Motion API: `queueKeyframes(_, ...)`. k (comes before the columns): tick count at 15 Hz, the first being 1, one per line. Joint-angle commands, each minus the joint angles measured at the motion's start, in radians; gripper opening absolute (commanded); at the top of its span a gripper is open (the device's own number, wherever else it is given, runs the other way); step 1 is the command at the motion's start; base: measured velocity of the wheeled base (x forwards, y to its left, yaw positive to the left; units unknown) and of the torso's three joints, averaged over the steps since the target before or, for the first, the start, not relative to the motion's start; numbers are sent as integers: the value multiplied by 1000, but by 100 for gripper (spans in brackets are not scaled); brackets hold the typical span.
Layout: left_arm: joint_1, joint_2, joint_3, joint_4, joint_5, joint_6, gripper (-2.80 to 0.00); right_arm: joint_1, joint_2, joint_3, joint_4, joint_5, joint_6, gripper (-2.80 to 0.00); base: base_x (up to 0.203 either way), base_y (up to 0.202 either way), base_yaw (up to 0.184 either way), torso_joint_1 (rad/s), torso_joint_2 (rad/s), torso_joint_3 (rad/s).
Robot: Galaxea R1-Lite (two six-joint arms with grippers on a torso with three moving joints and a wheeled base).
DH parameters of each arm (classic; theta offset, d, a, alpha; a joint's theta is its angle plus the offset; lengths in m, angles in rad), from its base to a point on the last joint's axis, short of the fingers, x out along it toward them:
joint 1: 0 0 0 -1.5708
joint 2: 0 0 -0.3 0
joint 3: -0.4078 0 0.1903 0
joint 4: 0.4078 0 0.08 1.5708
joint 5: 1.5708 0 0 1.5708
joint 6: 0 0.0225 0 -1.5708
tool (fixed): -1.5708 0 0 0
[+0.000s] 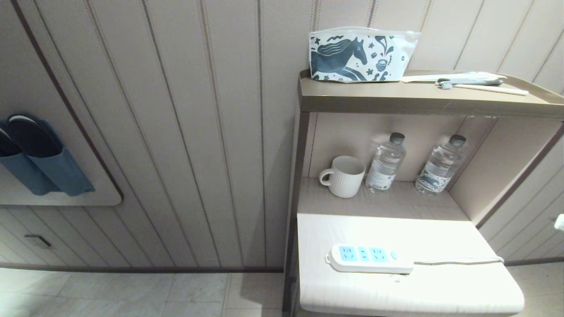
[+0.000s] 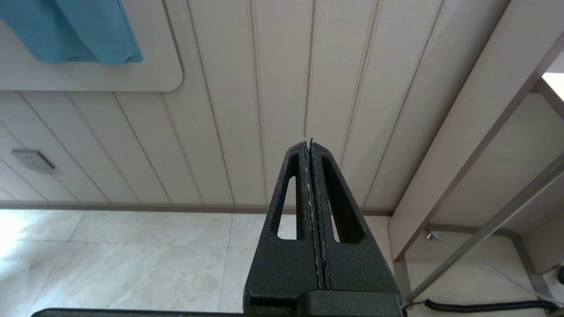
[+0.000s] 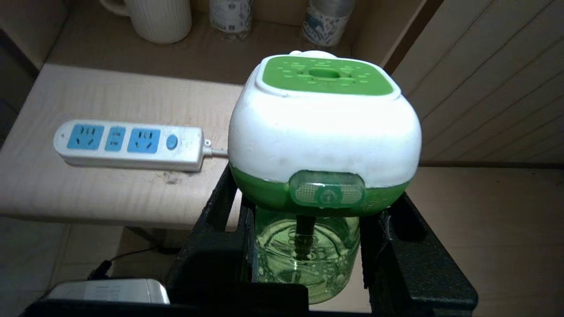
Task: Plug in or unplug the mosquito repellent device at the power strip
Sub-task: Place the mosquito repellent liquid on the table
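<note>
**Pale shelf top, strip lying crosswise**

Pale wood shelf (image 1: 440,233) carries the power strip (image 3: 128,145), long axis side to side. The mosquito repellent device (image 3: 324,132), bottle clamped in the right gripper (image 3: 308,246), hangs beyond its cord end (sockets empty). Left gripper (image 2: 310,149) closed, parked.

White strip (image 1: 369,259) w/ blue sockets, green-white repellent (image 3: 324,127), horse-print pouch (image 1: 359,55), poss. ribbed mug (image 1: 343,176)

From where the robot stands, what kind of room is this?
Probably a hotel room: slippers pocketed on the panelled wall, a shelf unit with a mug and two water bottles, a toiletry pouch on top.
</note>
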Motion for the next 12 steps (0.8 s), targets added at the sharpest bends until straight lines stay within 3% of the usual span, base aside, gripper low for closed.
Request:
queueKeyframes(1,0,1,0,1,0,0,-280,-31,7,-22,-14,-4,27,-280,0,0,0,0,0,0)
queueKeyframes(4,0,0,0,1,0,0,-280,-89,6,-23,1,1,33,-280,0,0,0,0,0,0)
queueKeyframes(8,0,1,0,1,0,0,-280,-43,-30,-19,57,10,33,-280,0,0,0,0,0,0)
queueKeyframes(9,0,0,0,1,0,0,-280,-68,-30,-15,59,23,31,-280,0,0,0,0,0,0)
queueKeyframes(11,0,0,0,1,0,0,-280,-239,-28,-20,59,137,16,-280,0,0,0,0,0,0)
queueKeyframes(12,0,0,0,1,0,0,-280,-332,-29,-22,59,256,8,-280,0,0,0,0,0,0)
